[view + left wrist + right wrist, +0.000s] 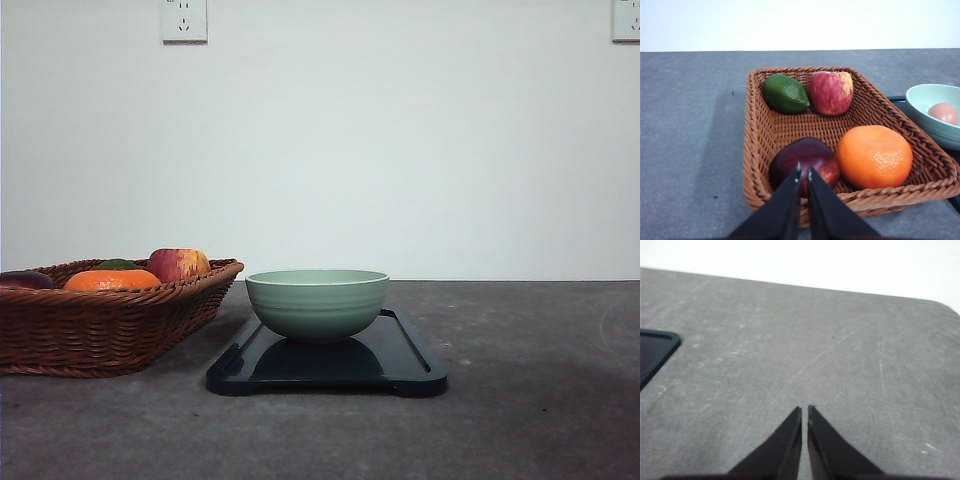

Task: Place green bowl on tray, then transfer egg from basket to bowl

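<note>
Item: egg (943, 113) lay in green bowl (317, 302) on tray (410, 362), beside basket (765, 145). Both steps looked done; your left gripper (803, 172) and right gripper (804, 411) had jaws closed, empty; only retreat remained.

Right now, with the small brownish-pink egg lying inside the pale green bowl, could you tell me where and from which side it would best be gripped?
Probably from straight above, closing across the narrow middle of the small brownish-pink egg. The pale sage-green ribbed bowl walls it in on every side, so a sideways approach looks blocked. Its smooth oval shape likely suits a gentle pinch. The left claw is shut and would have to open first.
</note>
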`<state>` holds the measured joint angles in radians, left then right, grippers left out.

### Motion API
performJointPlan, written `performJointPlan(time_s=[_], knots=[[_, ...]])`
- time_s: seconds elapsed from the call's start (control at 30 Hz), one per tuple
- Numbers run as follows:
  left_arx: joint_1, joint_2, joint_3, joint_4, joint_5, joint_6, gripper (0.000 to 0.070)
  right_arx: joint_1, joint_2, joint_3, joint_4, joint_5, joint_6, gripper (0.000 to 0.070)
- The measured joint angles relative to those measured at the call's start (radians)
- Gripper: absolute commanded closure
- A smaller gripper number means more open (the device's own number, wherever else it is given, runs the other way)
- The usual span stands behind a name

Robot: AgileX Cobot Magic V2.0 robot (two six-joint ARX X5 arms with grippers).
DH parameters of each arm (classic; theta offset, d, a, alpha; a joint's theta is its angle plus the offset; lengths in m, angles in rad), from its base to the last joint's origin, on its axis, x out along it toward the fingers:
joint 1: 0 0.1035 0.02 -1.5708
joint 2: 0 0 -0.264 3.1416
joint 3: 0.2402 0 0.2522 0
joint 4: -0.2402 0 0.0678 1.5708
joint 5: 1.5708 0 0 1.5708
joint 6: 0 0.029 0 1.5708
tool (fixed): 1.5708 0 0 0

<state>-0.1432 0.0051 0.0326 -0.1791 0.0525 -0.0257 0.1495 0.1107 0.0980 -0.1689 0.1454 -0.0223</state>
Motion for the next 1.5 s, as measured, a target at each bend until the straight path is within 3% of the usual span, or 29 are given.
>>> performJointPlan(time_s=[0.13,0.3,1.5], knots=[[0.0,0.0,0.0,0.0,0.0,0.0,0.0692,-0.054,-0.083,-0.051,-0.001,-0.059,0.0,0.0687],[0.0,0.0,0.0,0.0,0.0,0.0,0.0692,-0.095,-0.108,-0.077,0.006,-0.066,0.01,0.0687],[0.0,0.0,0.0,0.0,0.0,0.0,0.0692,-0.096,-0.106,-0.079,0.003,-0.067,0.03,0.0687]])
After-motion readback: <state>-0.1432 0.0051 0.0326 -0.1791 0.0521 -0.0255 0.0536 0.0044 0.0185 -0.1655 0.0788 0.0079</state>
